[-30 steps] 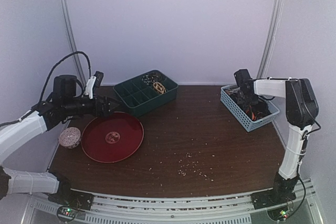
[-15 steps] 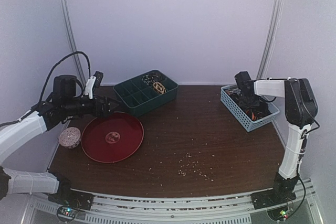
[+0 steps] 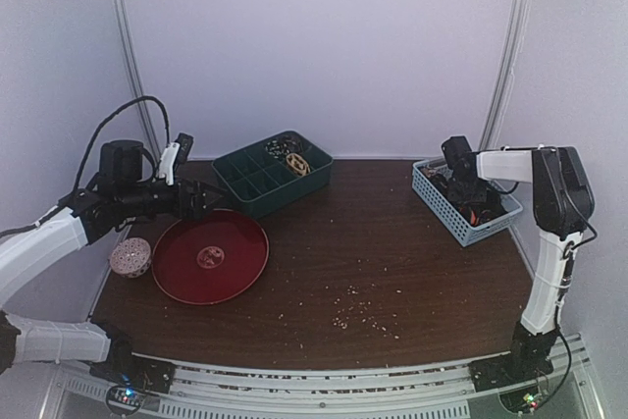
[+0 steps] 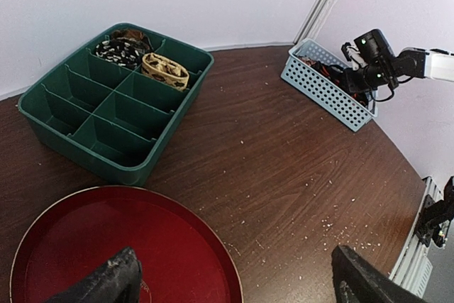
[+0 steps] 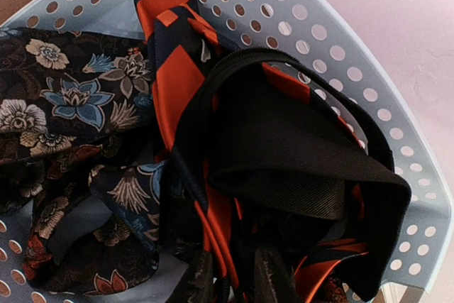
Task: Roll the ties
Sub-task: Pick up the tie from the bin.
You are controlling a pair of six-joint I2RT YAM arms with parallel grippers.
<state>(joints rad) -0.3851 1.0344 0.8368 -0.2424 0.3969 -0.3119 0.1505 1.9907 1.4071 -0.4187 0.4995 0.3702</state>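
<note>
A striped orange-red and black tie [image 5: 177, 76] lies bunched in the light blue basket [image 5: 284, 5] beside a dark floral tie [image 5: 71, 97]. My right gripper [image 5: 230, 282] reaches down into the basket [image 3: 469, 228], and its fingers [image 5: 273, 278] are shut on a fold of the striped tie. Three rolled ties, one tan [image 4: 164, 69], one black patterned and one brown, sit in the back compartments of the green tray [image 4: 50, 115]. My left gripper [image 4: 234, 278] hovers open and empty over the red plate's edge [image 4: 106, 246].
In the top view the green tray [image 3: 257, 193] stands at the back left and the red plate [image 3: 211, 257] in front of it. A speckled pinkish ball [image 3: 130, 257] lies left of the plate. Crumbs [image 3: 363, 316] dot the dark wooden table.
My right gripper has sunk a little deeper into the basket and its fingers have closed on the striped tie. The left arm has stayed put.
</note>
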